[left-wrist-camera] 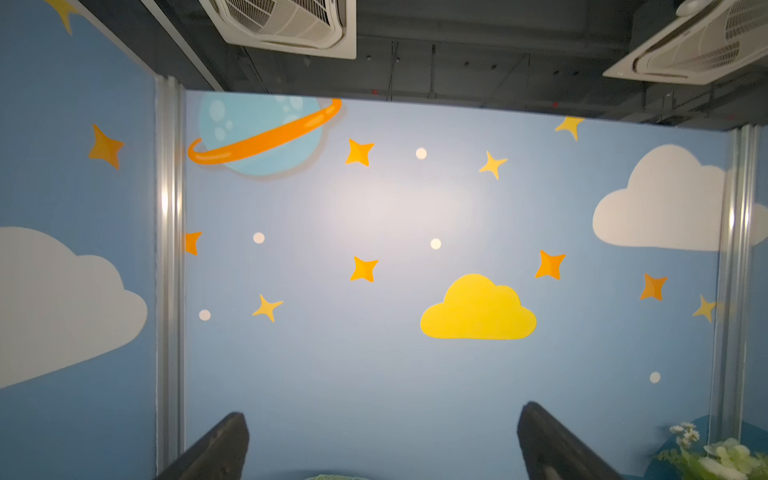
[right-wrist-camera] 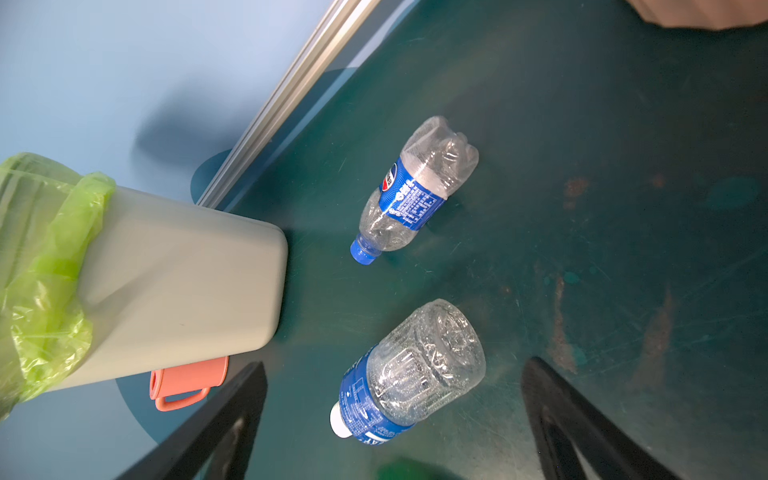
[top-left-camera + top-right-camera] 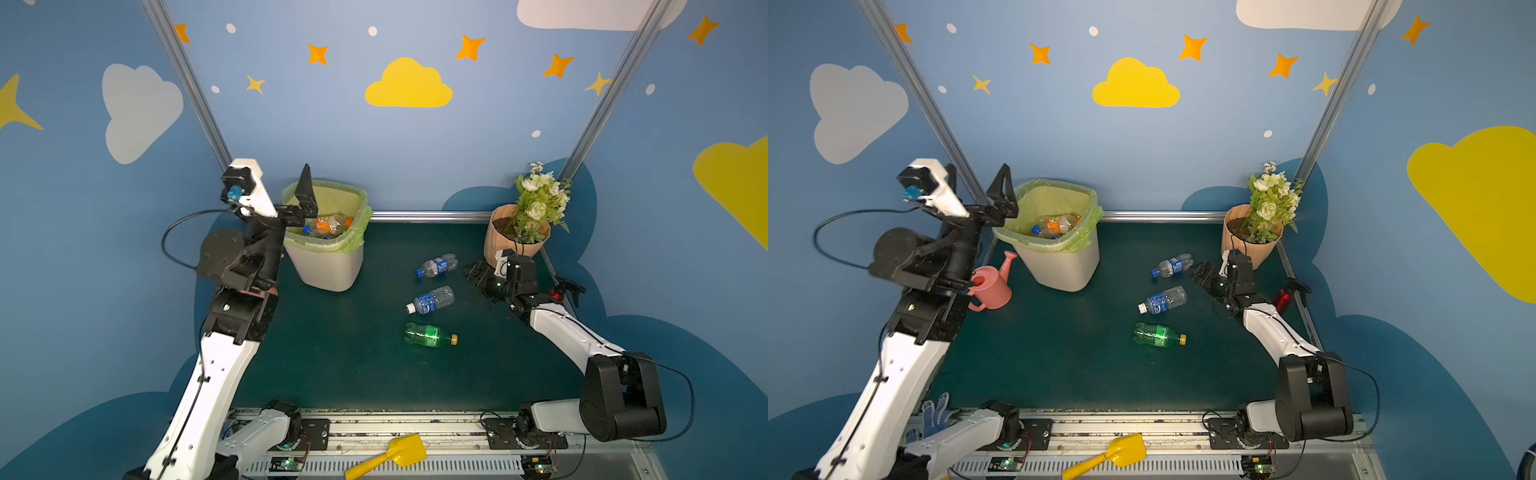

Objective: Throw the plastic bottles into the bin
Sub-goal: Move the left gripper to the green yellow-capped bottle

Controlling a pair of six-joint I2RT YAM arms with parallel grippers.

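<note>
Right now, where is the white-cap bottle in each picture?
Top view: white-cap bottle lies between the blue-cap bottle and the green bottle.
Top view: the bottle is in the same spot, right of the bin.
Left wrist: not in it.
Right wrist: the bottle lies beside the blue-cap bottle.
Shared landmark: the bin, except in the left wrist view.

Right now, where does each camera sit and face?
Top views: high at the front, looking down over the table; left arm and right arm show, left gripper beside the bin, right gripper near the blue-capped bottle.
Left wrist: raised, facing back wall and ceiling; its open fingers show.
Right wrist: low, facing the blue-capped bottle, white-capped bottle and bin; open fingers show.
Shared: right wrist and top views show bin and both bottles.
</note>
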